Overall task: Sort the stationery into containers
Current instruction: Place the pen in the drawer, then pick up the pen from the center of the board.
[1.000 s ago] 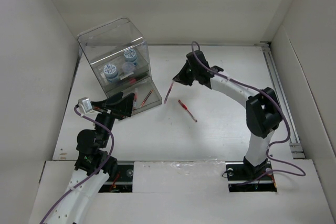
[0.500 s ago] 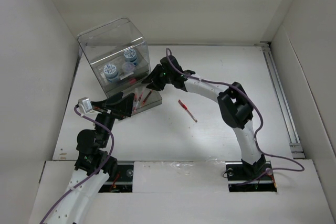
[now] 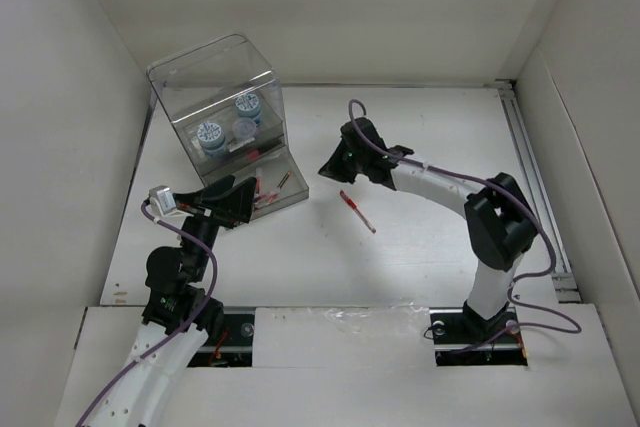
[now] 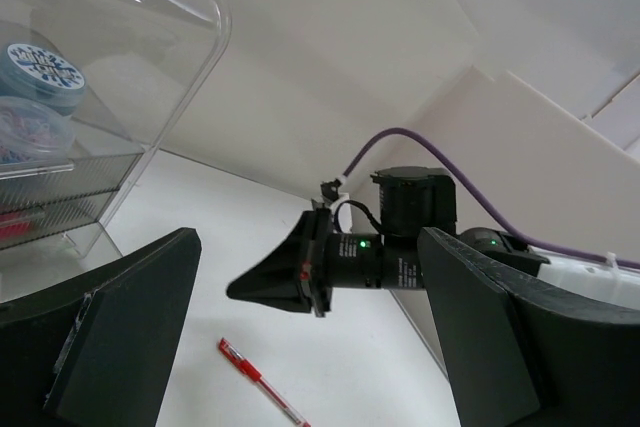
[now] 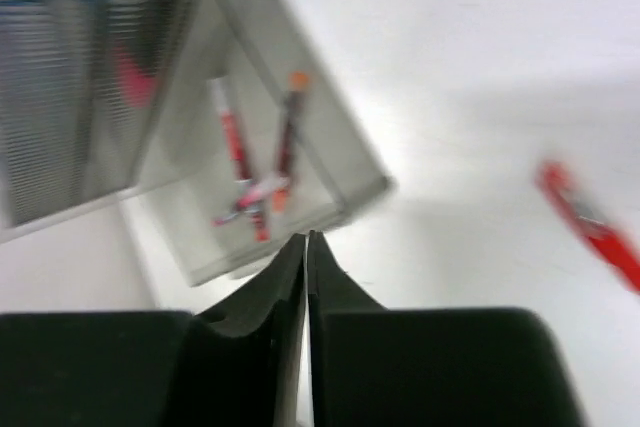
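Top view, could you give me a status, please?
Left gripper open; right gripper shut, empty. One red pen loose on table; pens in drawer. Nothing blocks it.

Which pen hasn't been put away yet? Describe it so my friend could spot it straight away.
Find the clear organiser box at the table's far left, its front drawer pulled open. To the box's right, on the bare white table, lies a thin red pen. It alone lies loose outside; the other pens sit in the drawer.

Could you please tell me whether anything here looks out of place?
One red pen lies alone on the table, right of the clear organiser box, while the other pens sit in its open front drawer. Nothing looks spilled or damaged.
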Robot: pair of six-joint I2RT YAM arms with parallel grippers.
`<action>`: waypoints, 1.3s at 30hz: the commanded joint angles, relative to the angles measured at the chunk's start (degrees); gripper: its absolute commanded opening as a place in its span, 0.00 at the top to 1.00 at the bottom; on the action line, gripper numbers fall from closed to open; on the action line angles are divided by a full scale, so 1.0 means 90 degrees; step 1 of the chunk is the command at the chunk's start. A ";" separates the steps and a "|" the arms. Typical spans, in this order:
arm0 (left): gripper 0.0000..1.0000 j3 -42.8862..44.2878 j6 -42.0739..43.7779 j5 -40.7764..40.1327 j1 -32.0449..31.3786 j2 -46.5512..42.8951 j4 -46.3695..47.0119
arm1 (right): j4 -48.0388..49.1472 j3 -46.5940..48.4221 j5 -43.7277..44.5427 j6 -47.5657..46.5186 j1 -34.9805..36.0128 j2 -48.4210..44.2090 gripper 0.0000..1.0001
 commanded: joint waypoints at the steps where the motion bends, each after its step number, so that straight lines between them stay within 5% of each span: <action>1: 0.12 -0.0050 0.0013 0.0084 -0.0024 0.0025 0.0380 | -0.0930 -0.0295 0.1349 -0.0833 0.0019 -0.0378 0.88; 2: 0.12 -0.0050 0.0013 0.0084 -0.0024 0.0025 0.0380 | -0.1310 -0.0440 0.1548 -0.0834 0.0077 -0.0466 0.80; 3: 0.12 -0.0050 0.0013 0.0084 -0.0024 0.0025 0.0380 | -0.1439 -0.0529 0.1695 -0.0911 0.0078 -0.0563 0.62; 7: 0.12 -0.0050 -0.0045 0.0084 -0.0024 0.0083 0.0438 | -0.1781 -0.0881 0.2116 -0.0912 0.0078 -0.0711 0.39; 10: 0.12 -0.0108 -0.0045 0.0142 -0.0024 0.0083 0.0439 | -0.1919 -0.0940 0.2194 -0.0912 0.0019 -0.0545 0.31; 15: 0.12 -0.0108 -0.0045 0.0142 -0.0024 0.0142 0.0439 | -0.1977 -0.0940 0.2058 -0.0990 0.0078 -0.0320 0.29; 21: 0.12 -0.0108 -0.0045 0.0142 -0.0024 0.0142 0.0439 | -0.2095 -0.0862 0.1999 -0.1058 0.0204 0.0129 0.61; 24: 0.12 -0.0108 -0.0045 0.0074 -0.0024 0.0142 0.0439 | -0.2153 -0.0862 0.1999 -0.1058 0.0205 0.0207 0.69; 28: 0.12 -0.0108 -0.0045 0.0074 -0.0024 0.0142 0.0439 | -0.2153 -0.0803 0.1940 -0.1058 0.0205 0.0276 1.00; 34: 0.12 -0.0108 -0.0045 0.0133 -0.0024 0.0142 0.0439 | -0.2076 -0.0803 0.2018 -0.1058 0.0263 -0.0132 1.00; 39: 0.12 -0.0108 -0.0045 0.0133 -0.0024 0.0142 0.0439 | -0.1257 -0.0608 0.1103 -0.0932 0.0487 -0.0642 1.00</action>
